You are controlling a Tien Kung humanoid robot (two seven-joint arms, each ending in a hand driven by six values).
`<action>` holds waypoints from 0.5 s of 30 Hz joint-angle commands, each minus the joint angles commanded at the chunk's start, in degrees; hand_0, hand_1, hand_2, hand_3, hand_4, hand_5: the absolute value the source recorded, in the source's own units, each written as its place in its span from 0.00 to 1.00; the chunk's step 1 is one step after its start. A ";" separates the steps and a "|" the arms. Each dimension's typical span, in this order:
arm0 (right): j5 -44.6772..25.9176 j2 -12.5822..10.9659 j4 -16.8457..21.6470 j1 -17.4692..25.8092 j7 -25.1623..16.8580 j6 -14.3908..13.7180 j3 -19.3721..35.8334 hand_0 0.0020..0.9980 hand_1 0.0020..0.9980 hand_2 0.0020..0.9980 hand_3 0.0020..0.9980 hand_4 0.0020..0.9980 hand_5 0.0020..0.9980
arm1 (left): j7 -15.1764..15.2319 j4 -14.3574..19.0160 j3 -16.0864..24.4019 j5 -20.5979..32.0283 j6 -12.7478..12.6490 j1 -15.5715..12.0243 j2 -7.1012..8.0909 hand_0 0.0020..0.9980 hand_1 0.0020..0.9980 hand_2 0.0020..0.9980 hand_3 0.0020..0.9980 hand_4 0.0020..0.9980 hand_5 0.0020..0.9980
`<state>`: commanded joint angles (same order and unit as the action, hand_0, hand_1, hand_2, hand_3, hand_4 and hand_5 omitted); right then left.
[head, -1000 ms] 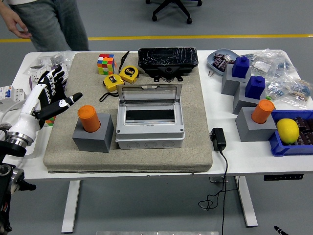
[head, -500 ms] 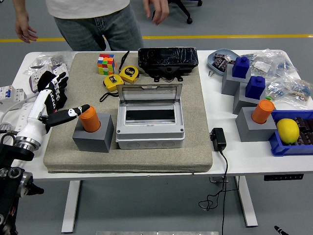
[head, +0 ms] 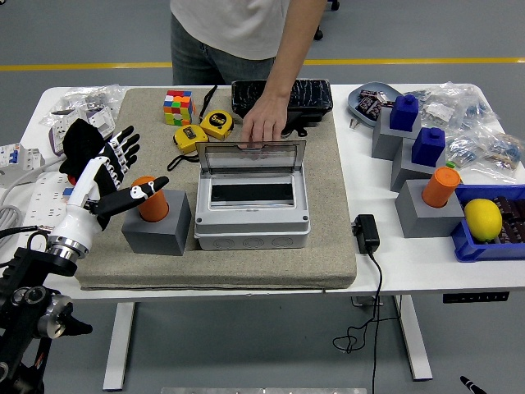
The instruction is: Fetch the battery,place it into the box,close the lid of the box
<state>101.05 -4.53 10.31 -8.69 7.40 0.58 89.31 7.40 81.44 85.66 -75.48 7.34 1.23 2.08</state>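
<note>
Left hand (head: 111, 168): fingers spread, holding nothing | thumb touching upright orange battery (head: 152, 199), immediately right | box (head: 253, 197) beyond.

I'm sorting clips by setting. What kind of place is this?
Probably a robotics lab or test workshop: a white table with tape measures, a grey electrical box, bagged parts, and an office chair on a line-marked floor.
</note>
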 joint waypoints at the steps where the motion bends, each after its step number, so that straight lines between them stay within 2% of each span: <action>1: -0.03 0.00 0.00 0.00 -0.02 -0.01 0.00 0.81 0.72 0.72 0.73 1.00 1.00 | -0.05 -0.09 -0.21 -0.12 0.11 0.01 -0.03 1.00 1.00 1.00 1.00 1.00 0.33; 15: 0.23 0.05 0.00 0.10 -0.04 -0.05 0.66 0.81 0.72 0.72 0.73 1.00 1.00 | -0.09 -1.70 -3.23 -2.56 -1.03 0.22 0.19 1.00 1.00 1.00 1.00 1.00 0.36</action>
<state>101.28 -4.48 10.31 -8.59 7.37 0.53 89.97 7.31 79.74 82.43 -78.04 6.31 1.46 2.27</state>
